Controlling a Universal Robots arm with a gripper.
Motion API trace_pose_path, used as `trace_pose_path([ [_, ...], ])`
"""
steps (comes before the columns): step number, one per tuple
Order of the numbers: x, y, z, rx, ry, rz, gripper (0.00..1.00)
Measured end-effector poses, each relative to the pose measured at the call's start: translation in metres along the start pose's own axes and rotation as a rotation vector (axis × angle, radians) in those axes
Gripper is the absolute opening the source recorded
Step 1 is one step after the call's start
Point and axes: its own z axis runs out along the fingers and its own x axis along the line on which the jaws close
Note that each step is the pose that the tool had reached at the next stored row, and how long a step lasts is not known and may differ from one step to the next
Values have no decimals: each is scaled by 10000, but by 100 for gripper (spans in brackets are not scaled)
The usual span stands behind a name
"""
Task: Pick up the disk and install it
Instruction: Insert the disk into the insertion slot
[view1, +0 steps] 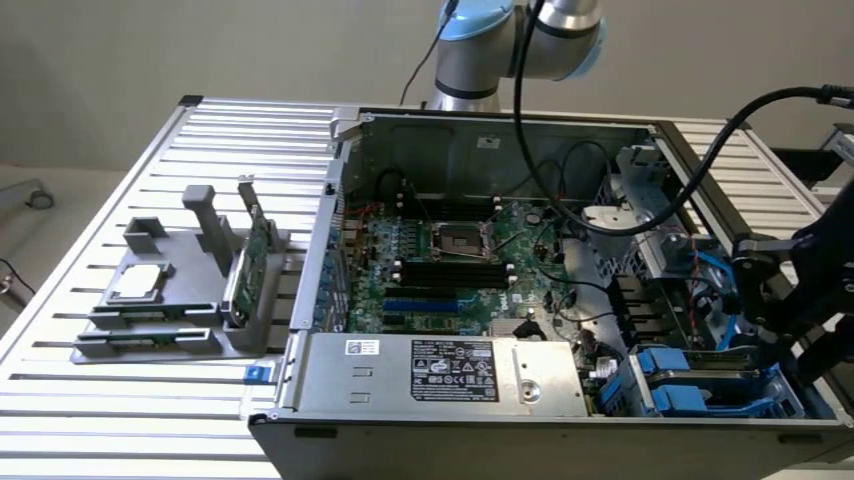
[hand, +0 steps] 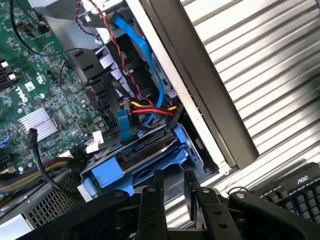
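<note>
The disk (hand: 146, 149) lies in its blue carrier frame (hand: 142, 167) inside the drive bay at the corner of the open computer case (view1: 467, 420). Only its dark front edge shows between the blue rails. In the exterior view, the disk (view1: 683, 385) sits low on the right of the case. My black gripper (hand: 174, 176) hovers just outside that bay, its two fingers a small gap apart with nothing between them and not touching the carrier. In the exterior view my gripper (view1: 771, 305) hangs over the case's right side.
Blue and red-yellow cables (hand: 150, 107) run right behind the bay. The motherboard (view1: 441, 270) and power supply (view1: 441, 370) fill the case. A grey fixture (view1: 174, 310) with an upright green card (view1: 251, 265) stands on the slatted table (view1: 120, 400). A keyboard (hand: 300, 192) lies beside the case.
</note>
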Motion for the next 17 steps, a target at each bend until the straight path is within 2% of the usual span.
trace_pose_path([
  [3, 2, 0, 14, -56, 45, 267, 31],
  [6, 3, -1, 24, -179, 130, 426, 31],
  [7, 2, 0, 28, -247, 173, 463, 31],
  [8, -1, 2, 32, -340, 234, 498, 31],
  [11, -19, 13, 47, -658, 438, 597, 31],
  [12, -25, 17, 51, -747, 495, 640, 31],
  [15, -37, 24, 65, -937, 613, 843, 31],
  [17, -38, 25, 74, -1021, 662, 1027, 31],
])
